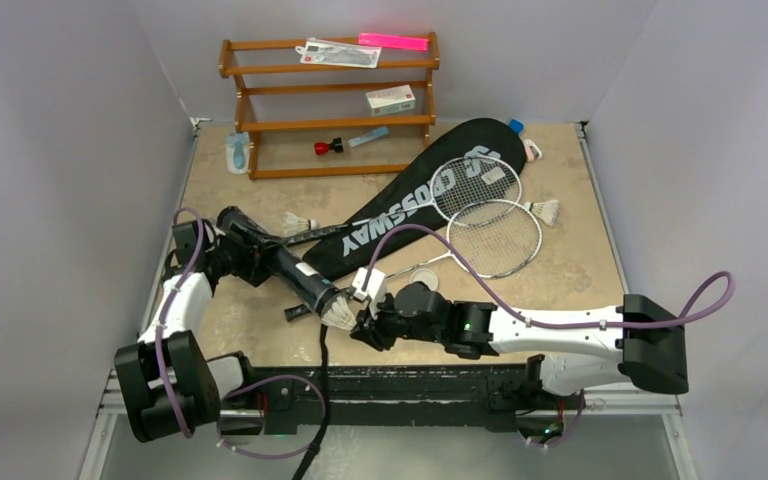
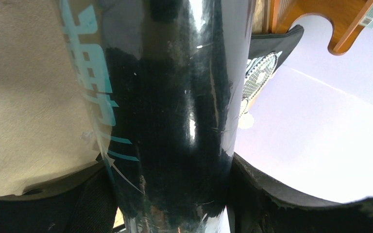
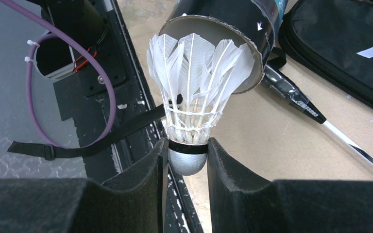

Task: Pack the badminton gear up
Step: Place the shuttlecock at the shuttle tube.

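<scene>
My left gripper (image 1: 243,245) is shut on the dark cylindrical tube (image 1: 285,265), which slants toward the near edge; the tube fills the left wrist view (image 2: 170,111). My right gripper (image 1: 360,318) is shut on the cork of a white feather shuttlecock (image 3: 194,102), feathers pointing into the tube's open mouth (image 3: 213,39); the shuttlecock also shows in the top view (image 1: 339,314). Two silver-framed rackets (image 1: 490,225) lie on and beside the long black CROSSWAY bag (image 1: 410,200). Two more shuttlecocks lie on the table, one left of the bag (image 1: 300,222) and one at the right (image 1: 543,210).
A brown wooden rack (image 1: 330,105) stands at the back with a small white box (image 1: 390,99) and a pink strip (image 1: 393,41). A racket handle (image 3: 296,99) lies beside the tube mouth. A black strap (image 3: 92,141) hangs over the table's near edge.
</scene>
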Robot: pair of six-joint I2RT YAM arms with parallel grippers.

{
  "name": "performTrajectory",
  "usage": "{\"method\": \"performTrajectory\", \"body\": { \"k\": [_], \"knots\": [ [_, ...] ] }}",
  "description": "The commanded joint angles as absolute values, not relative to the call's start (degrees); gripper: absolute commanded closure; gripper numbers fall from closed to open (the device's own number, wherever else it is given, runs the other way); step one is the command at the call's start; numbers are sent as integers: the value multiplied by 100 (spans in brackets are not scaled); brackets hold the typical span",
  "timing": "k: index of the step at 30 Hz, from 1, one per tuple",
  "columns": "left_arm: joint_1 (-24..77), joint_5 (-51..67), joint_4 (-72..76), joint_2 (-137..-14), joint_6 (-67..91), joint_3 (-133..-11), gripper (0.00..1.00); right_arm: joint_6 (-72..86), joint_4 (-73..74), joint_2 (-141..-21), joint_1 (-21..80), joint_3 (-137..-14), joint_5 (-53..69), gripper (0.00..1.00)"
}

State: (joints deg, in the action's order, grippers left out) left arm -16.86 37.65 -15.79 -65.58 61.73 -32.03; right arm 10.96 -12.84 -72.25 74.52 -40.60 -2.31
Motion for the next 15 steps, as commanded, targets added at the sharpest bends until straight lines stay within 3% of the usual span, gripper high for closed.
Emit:
{"method": "performTrajectory", "body": {
  "k": [1, 15],
  "knots": [
    [-1731, 4166, -1407, -6687, 5898, -3520, 49, 1170, -1277, -7187, 7427, -4208, -9, 85],
    [-1731, 3245, -1974, -6451, 6015, -3485, 48, 1079, -823, -7134, 7427, -4484, -256, 86]
  ]
}}
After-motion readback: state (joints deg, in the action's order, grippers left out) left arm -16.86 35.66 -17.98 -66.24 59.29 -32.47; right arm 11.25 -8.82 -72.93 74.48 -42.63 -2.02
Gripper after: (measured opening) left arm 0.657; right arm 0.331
